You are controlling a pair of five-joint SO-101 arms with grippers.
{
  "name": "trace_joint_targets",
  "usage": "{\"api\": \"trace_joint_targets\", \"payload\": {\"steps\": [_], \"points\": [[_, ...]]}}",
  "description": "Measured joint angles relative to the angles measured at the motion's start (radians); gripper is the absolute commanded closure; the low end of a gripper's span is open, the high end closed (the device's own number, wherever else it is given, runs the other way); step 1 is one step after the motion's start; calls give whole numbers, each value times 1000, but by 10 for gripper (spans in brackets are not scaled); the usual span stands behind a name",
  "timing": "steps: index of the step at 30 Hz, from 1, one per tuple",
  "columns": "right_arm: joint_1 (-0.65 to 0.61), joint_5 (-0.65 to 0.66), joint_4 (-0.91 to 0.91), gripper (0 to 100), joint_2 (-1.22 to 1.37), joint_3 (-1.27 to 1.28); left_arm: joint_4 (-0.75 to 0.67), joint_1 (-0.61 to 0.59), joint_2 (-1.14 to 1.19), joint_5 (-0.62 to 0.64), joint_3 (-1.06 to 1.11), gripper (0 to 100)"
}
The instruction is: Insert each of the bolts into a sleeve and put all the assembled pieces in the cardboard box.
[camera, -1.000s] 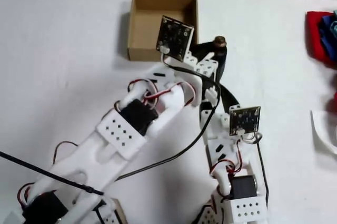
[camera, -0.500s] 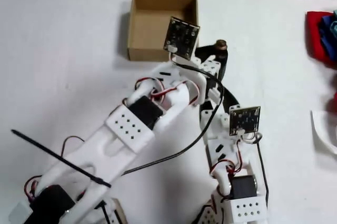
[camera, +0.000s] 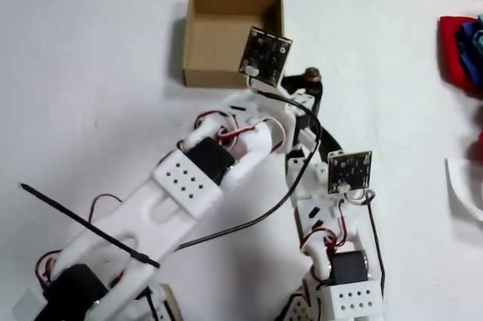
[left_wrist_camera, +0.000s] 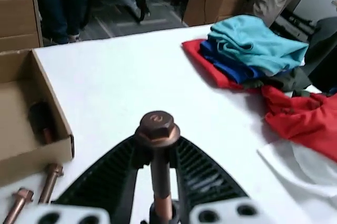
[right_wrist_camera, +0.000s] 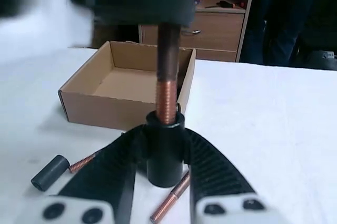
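Just beside the cardboard box (right_wrist_camera: 105, 110), the left jaws clench an upright copper bolt (left_wrist_camera: 159, 166). Its threaded end enters the top of the black sleeve (right_wrist_camera: 165, 155) grasped by the right jaws.

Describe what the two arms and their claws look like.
The left arm and right arm are white plastic shells around black motors, with red, white and black wires between joints. A black cable trails from the left one. Each wrist carries a square circuit board. The left claw and right claw have black ribbed fingers on white bases with round holes.
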Motion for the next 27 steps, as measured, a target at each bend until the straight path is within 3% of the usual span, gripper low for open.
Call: {"api": "trace_joint_targets", "payload": {"steps": [11, 19, 27], "points": [[-2, 2, 0, 978, -2, 0, 152, 3, 0, 0, 0, 967], [3, 2, 2, 978, 0, 0, 288, -9, -3, -9, -3, 635], [9, 0, 0, 978, 0, 0, 358, -21, -15, -14, 2, 627]]}}
